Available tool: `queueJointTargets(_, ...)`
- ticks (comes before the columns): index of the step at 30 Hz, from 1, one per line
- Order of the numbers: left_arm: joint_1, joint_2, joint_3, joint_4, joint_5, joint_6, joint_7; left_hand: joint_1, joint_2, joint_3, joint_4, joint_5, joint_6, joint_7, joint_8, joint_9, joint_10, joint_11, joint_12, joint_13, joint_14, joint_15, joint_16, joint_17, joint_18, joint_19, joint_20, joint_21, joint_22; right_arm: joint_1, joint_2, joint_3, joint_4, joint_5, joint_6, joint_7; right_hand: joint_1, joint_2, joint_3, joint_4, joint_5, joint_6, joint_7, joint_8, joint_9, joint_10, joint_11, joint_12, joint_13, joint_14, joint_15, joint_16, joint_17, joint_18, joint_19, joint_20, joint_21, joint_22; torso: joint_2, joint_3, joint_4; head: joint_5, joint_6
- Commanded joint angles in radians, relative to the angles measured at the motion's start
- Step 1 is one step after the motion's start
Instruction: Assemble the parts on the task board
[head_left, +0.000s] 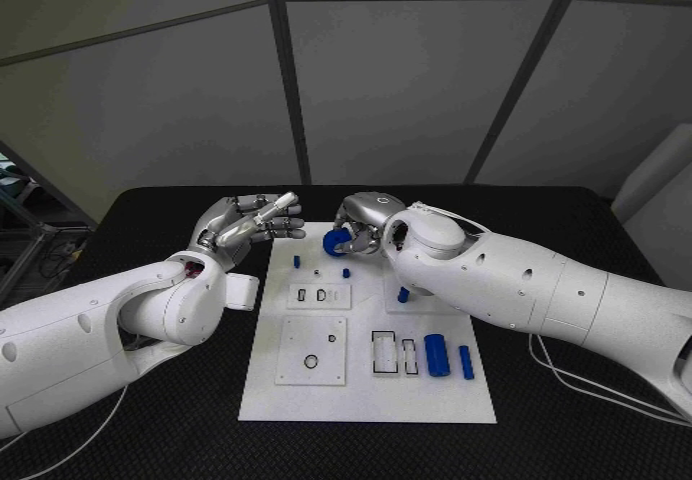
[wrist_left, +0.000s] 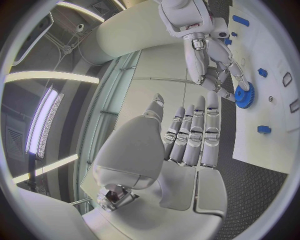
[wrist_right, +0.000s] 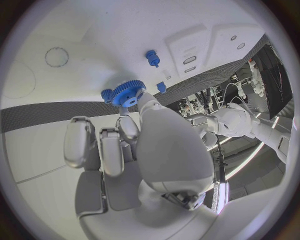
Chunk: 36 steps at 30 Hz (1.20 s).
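The white task board (head_left: 368, 400) lies in the middle of the black table. Over its far end my right hand (head_left: 364, 228) pinches a blue gear (head_left: 338, 242) in its fingertips. The right wrist view shows the gear (wrist_right: 128, 93) just above the board (wrist_right: 75, 30), close to a small blue peg (wrist_right: 161, 87). My left hand (head_left: 253, 225) hovers beside the board's far left corner, fingers stretched out, holding nothing. From the left wrist I see that hand (wrist_left: 187, 135) pointing toward the right hand (wrist_left: 215, 75) and the gear (wrist_left: 244, 95).
Blue pegs stand on the board (head_left: 297, 261), (head_left: 348, 271), (head_left: 402, 294). Two blue cylinders (head_left: 436, 355), (head_left: 466, 361) lie at its near right beside rectangular slots (head_left: 385, 353). A plate with round recesses (head_left: 312, 350) sits near left. Black table surrounds the board.
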Motion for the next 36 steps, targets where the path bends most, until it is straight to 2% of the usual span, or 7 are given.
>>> queueJointTargets(1, 0.002, 0.001, 0.001, 0.001, -0.006, 0.012, 0.003, 0.001, 0.009, -0.001, -0.005, 0.0, 0.0, 0.002, -0.003, 0.0, 0.0, 0.001, -0.003, 0.0, -0.001, 0.005, -0.004, 0.002, -0.02, -0.008, 0.002, 0.005, 0.001, -0.002, -0.003, -0.013, -0.002, -0.01, 0.034, -0.002, -0.003, -0.015, -0.005, -0.002, -0.005, -0.023, 0.004, -0.017, -0.004, -0.016, 0.003, -0.011, -0.01, 0.075, 0.012, -0.004, 0.116, -0.002, -0.004, 0.006, -0.005, -0.004, 0.0, 0.0005, -0.0003, 0.001, 0.0)
queueJointTargets(9, 0.002, 0.001, 0.001, 0.0, -0.006, 0.012, 0.002, 0.001, 0.009, -0.001, -0.005, 0.0, 0.0, 0.002, -0.003, 0.0, 0.0, 0.001, -0.003, 0.0, -0.001, 0.005, -0.004, 0.002, -0.02, -0.008, 0.002, 0.005, 0.001, -0.002, -0.006, -0.022, -0.003, -0.01, 0.032, -0.005, -0.018, -0.032, -0.002, 0.007, -0.009, -0.076, 0.016, -0.061, -0.006, -0.03, 0.015, -0.024, -0.023, 0.074, 0.023, -0.004, 0.116, -0.001, -0.008, 0.017, -0.008, -0.007, 0.0, 0.0009, 0.0, 0.002, -0.003)
queueJointTargets(20, 0.002, 0.002, 0.001, -0.001, -0.006, 0.011, 0.001, 0.001, 0.009, -0.001, -0.005, 0.0, 0.0, 0.002, -0.004, 0.0, -0.001, 0.001, -0.004, 0.0, -0.001, 0.005, -0.004, 0.002, -0.02, -0.009, 0.002, 0.005, 0.001, -0.002, -0.013, -0.023, -0.001, 0.003, 0.027, -0.006, -0.041, -0.04, -0.002, 0.029, -0.009, -0.084, 0.02, -0.073, -0.004, -0.03, 0.019, -0.021, -0.021, 0.075, 0.027, -0.003, 0.119, -0.001, -0.008, 0.021, -0.009, -0.008, 0.0, 0.0008, -0.0006, 0.0, -0.001)
queueJointTargets(22, 0.002, 0.002, 0.001, -0.001, -0.006, 0.011, 0.001, 0.001, 0.009, -0.001, -0.006, -0.001, 0.0, 0.002, -0.004, 0.0, -0.001, 0.001, -0.004, 0.0, -0.002, 0.005, -0.004, 0.002, -0.02, -0.009, 0.002, 0.005, 0.001, -0.002, -0.014, -0.023, -0.002, 0.014, 0.033, -0.007, -0.086, -0.032, -0.005, 0.052, 0.015, -0.08, 0.023, -0.075, -0.002, -0.025, 0.021, -0.014, -0.014, 0.076, 0.029, 0.0, 0.126, -0.002, -0.006, 0.024, -0.007, -0.005, 0.0, 0.0008, -0.0003, 0.0, -0.002)
queueJointTargets(27, 0.002, 0.001, 0.001, -0.002, -0.006, 0.011, 0.0, 0.0, 0.009, -0.002, -0.006, -0.001, -0.001, 0.003, -0.005, -0.001, -0.002, 0.002, -0.005, 0.0, -0.002, 0.005, -0.006, 0.003, -0.02, -0.01, 0.002, 0.005, 0.001, -0.002, -0.017, -0.023, -0.007, 0.041, 0.05, -0.013, -0.22, 0.0, -0.004, 0.055, 0.055, -0.073, 0.026, -0.084, 0.001, -0.018, 0.026, 0.002, 0.002, 0.079, 0.034, 0.007, 0.14, -0.002, -0.002, 0.029, -0.005, 0.001, 0.0, 0.0002, 0.0008, 0.0, -0.002)
queueJointTargets(32, 0.002, 0.001, 0.001, -0.002, -0.006, 0.011, -0.001, 0.0, 0.009, -0.002, -0.006, -0.001, -0.001, 0.004, -0.006, -0.001, -0.002, 0.002, -0.005, 0.0, -0.002, 0.005, -0.006, 0.003, -0.02, -0.01, 0.002, 0.005, 0.001, -0.002, -0.021, -0.023, -0.007, 0.05, 0.049, -0.017, -0.264, 0.01, -0.001, 0.055, 0.073, -0.068, 0.026, -0.086, 0.002, -0.015, 0.027, 0.011, 0.011, 0.081, 0.035, 0.012, 0.152, -0.004, 0.002, 0.03, -0.002, 0.007, 0.0, 0.0003, 0.0005, 0.0, -0.003)
queueJointTargets(36, 0.002, 0.0, 0.001, -0.002, -0.006, 0.009, -0.002, -0.001, 0.01, -0.002, -0.007, -0.001, -0.003, 0.005, -0.007, -0.001, -0.005, 0.003, -0.007, 0.0, -0.004, 0.006, -0.007, 0.004, -0.021, -0.011, 0.003, 0.005, 0.001, -0.002, -0.034, -0.023, 0.007, 0.054, 0.023, -0.015, -0.272, 0.013, 0.003, 0.053, 0.089, -0.063, 0.025, -0.086, 0.003, -0.01, 0.026, 0.018, 0.019, 0.082, 0.035, 0.014, 0.155, -0.005, 0.005, 0.03, 0.001, 0.012, 0.0, 0.0005, 0.0001, 0.0, -0.002)
